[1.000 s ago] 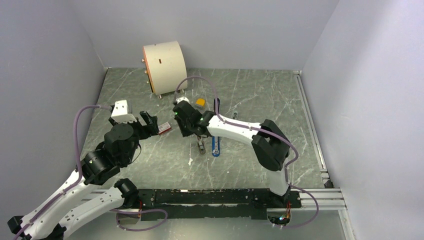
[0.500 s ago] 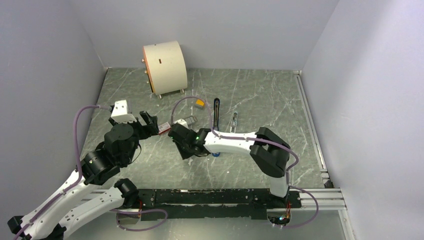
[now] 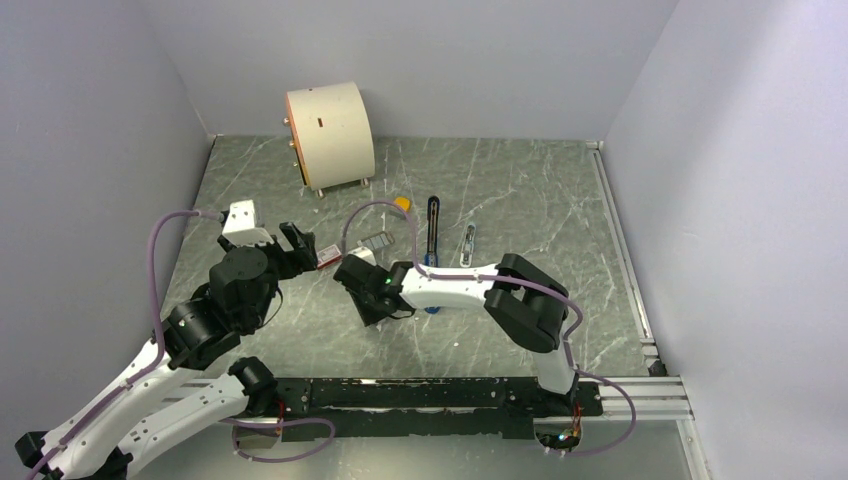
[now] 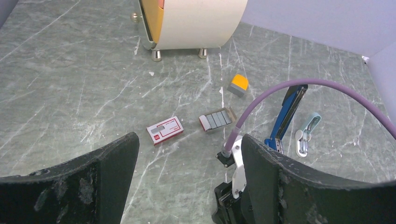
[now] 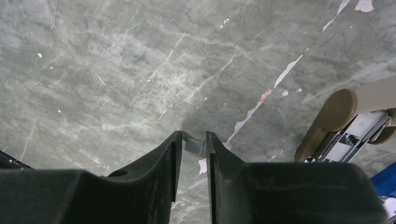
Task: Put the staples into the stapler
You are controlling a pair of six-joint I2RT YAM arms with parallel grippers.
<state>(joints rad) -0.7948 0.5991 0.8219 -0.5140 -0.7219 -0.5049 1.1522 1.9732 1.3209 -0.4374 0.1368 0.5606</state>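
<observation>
Right gripper: fingers nearly together, low over table; whether they clamp cannot be told.
Staples: short grey strip between right fingertips.
Left gripper: wide apart, empty.
Stapler: blue, lying on table near right gripper.

Blue stapler opened flat; staples between fingers
</observation>
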